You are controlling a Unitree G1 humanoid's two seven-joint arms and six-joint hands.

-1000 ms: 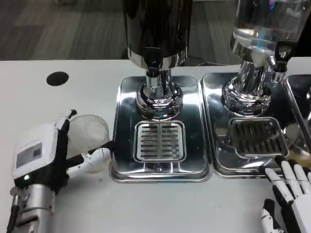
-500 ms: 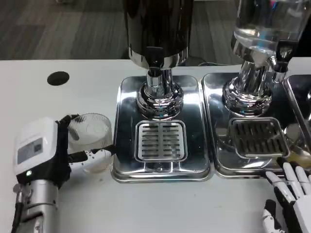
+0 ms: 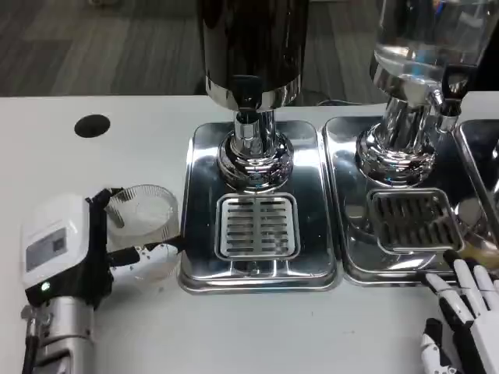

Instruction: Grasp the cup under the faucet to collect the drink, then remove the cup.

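A clear plastic cup [image 3: 146, 227] sits left of the steel drip tray [image 3: 201, 269], with its rim up. My left hand [image 3: 64, 253] grips it, the thumb [image 3: 148, 253] against its near side and the fingers at its far side. The black dispenser's faucet [image 3: 248, 97] hangs over the slotted grate [image 3: 257, 226], and nothing stands on the grate. My right hand [image 3: 464, 319] rests at the bottom right with its fingers spread and holds nothing.
A second dispenser with a clear tank [image 3: 417, 54] stands on its own steel tray [image 3: 351, 265] at the right. A black round hole [image 3: 92, 125] marks the table at the far left. The tray rim lies close beside the cup.
My left hand has closed around the cup and drawn it slightly toward me. The right hand has barely moved.
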